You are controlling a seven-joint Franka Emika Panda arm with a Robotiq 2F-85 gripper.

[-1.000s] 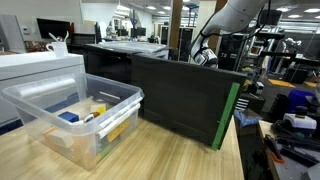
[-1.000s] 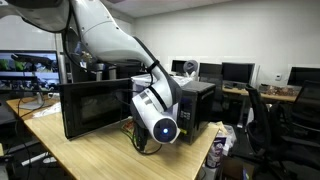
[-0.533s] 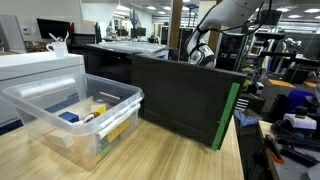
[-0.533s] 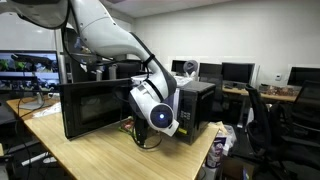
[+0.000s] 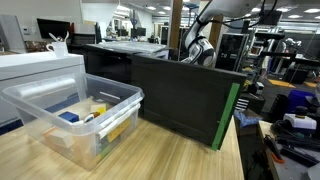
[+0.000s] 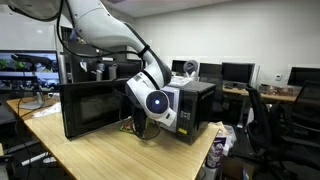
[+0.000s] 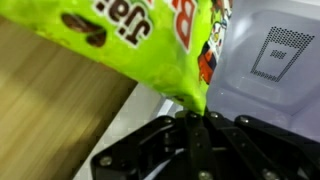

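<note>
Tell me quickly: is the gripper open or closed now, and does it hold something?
Gripper: closed, pinching the lower edge of the green snack bag.

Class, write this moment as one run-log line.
fingers: shut on green snack bag corner | location: at open microwave | clear bin: apart, untouched

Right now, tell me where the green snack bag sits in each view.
Exterior view: snack bag not visible; the gripper is behind the dark door of the microwave.
Exterior view: visible just left of and behind the gripper, in front of the microwave.
Wrist view: snack bag fills the top left, its corner pinched in the gripper.
Shared landmark: the microwave, its pale inside at right in the wrist view.
</note>
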